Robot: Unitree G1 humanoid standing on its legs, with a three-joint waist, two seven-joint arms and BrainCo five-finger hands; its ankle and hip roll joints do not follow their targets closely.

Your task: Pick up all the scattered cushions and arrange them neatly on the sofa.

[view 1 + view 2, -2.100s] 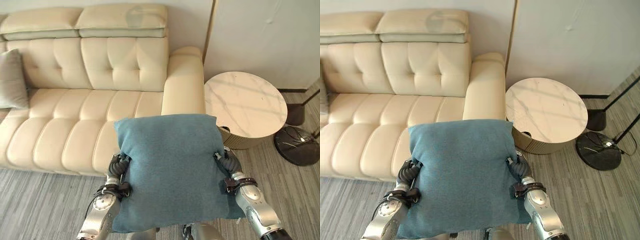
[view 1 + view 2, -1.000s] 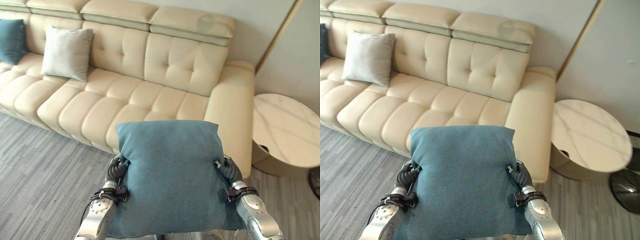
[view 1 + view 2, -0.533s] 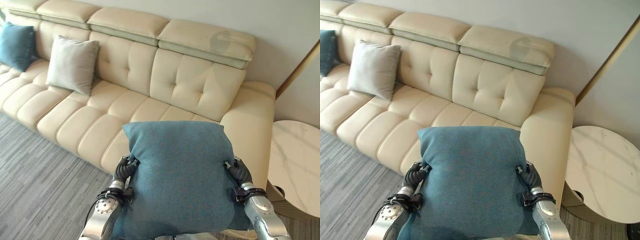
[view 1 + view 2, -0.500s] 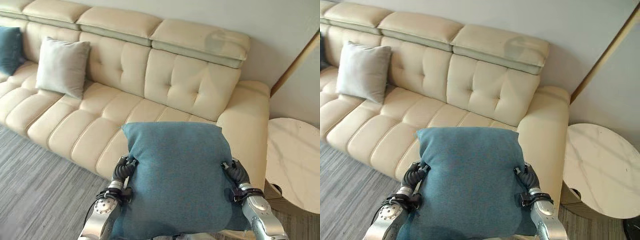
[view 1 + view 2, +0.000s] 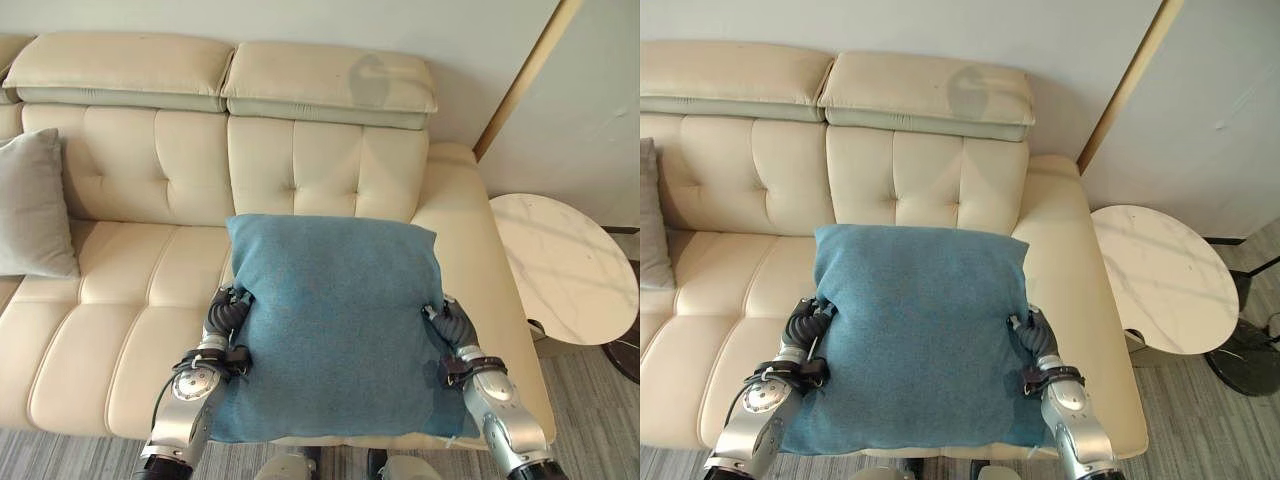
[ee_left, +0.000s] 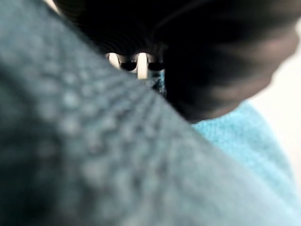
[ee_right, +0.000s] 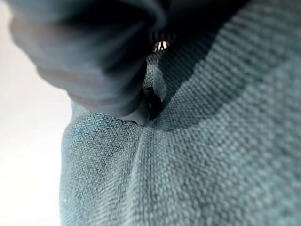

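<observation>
With the teal cushion [image 5: 335,320] held over the sofa [image 5: 300,170] seat, left hand [image 5: 225,312] and right hand [image 5: 450,325] pinch its side edges. Soft, light, floppy; edge grip suits.

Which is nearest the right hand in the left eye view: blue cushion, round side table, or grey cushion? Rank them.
From the right hand:
1. Blue cushion, at the hand, held between both hands.
2. Round side table, beyond the sofa arm on the right.
3. Grey cushion, at the sofa's far left.
</observation>
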